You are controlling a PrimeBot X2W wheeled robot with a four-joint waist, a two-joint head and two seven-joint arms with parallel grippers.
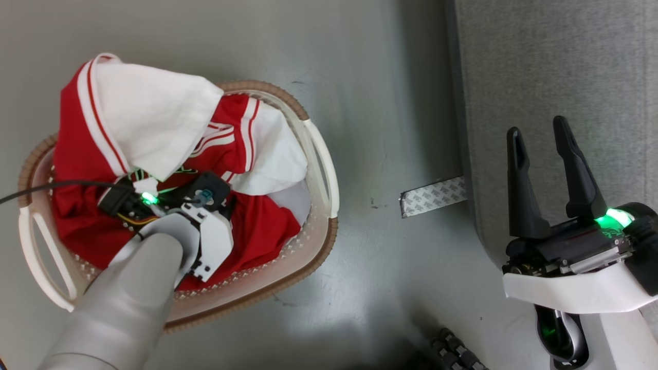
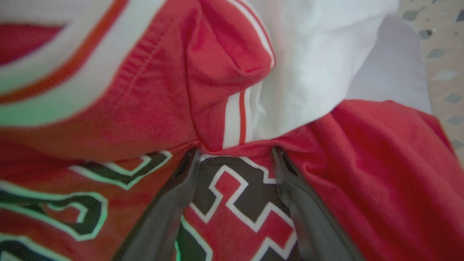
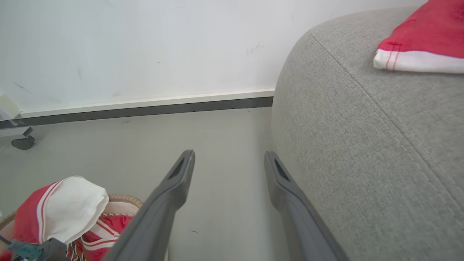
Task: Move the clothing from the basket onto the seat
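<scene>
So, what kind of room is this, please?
Probably an indoor test space staged like a living room: a grey fabric sofa near a bare white wall, a laundry basket of sports jerseys on a smooth grey floor, and a strip of tape stuck there.

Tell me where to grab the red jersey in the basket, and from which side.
Pinch the jersey at its bunched fold by the striped trim, just beyond the open left gripper. Come straight down from above: the basket walls block the sides, and that ridge stands proud of the flat lettered panel, so a pinch there should probably hold.
</scene>
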